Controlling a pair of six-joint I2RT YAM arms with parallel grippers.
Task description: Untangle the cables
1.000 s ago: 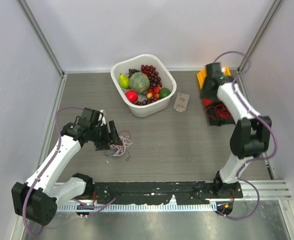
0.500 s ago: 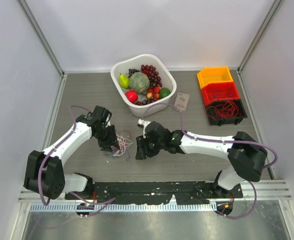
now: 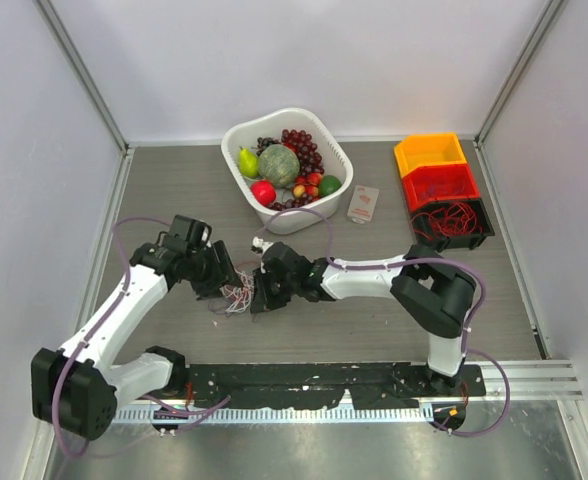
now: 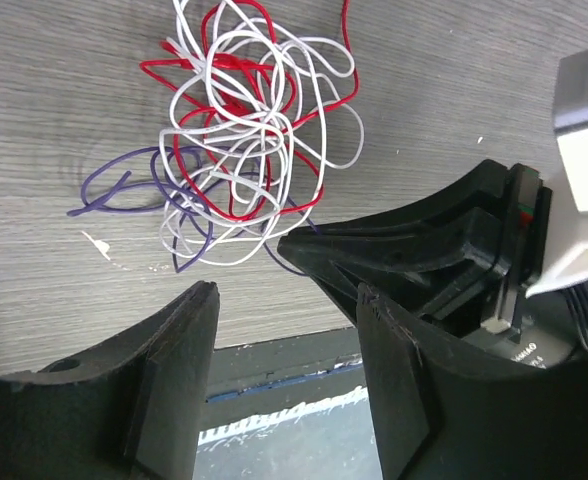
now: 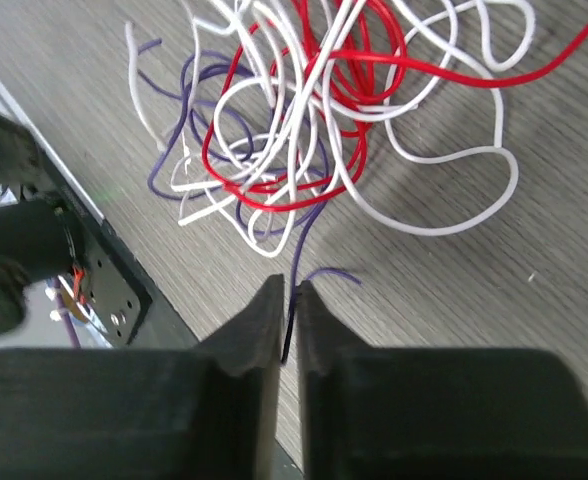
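Observation:
The cables [image 4: 242,150] lie on the table as a small tangled bunch of red, white and purple wires [image 3: 240,294]. My left gripper [image 4: 286,292] stands open just short of the bunch, and there is nothing between its fingers [image 4: 179,370]. From the top view it [image 3: 221,280] is at the bunch's left edge. My right gripper [image 5: 292,296] is shut on a purple wire that trails out of the bunch [image 5: 314,120]. It [image 3: 260,297] sits at the bunch's right edge, facing the left gripper.
A white fruit basket [image 3: 309,215] stands behind the cables. A small packet [image 3: 363,203] lies to its right. Orange [image 3: 429,153], red [image 3: 440,184] and black [image 3: 452,222] bins sit at the back right, with red wires in the black one. The black rail [image 3: 304,380] runs along the near edge.
The right arm swung from the bins at the back right over to the bunch and shut on a purple wire. The left gripper stayed by the bunch's left side.

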